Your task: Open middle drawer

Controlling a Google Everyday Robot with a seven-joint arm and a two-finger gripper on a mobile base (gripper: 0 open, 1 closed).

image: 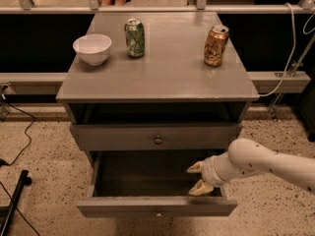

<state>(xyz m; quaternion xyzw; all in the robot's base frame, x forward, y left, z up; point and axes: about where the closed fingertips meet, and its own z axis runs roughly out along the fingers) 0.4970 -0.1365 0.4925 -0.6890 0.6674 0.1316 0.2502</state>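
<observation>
The middle drawer (123,137) is a long grey front with a small round metal knob (158,140) at its centre, and it sits pushed in under a dark open slot. My gripper (198,177) is below and to the right of that knob, over the right side of the pulled-out bottom drawer (156,206). It points left, its two tan fingertips (195,168) are apart, and it holds nothing. It touches neither the knob nor the middle drawer's front. My white arm (266,163) comes in from the right.
On the grey cabinet top (162,77) stand a white bowl (92,48), a green can (134,38) and an orange can (216,45). Cables (19,132) and a black bar (14,200) lie on the speckled floor at left. A railing runs behind.
</observation>
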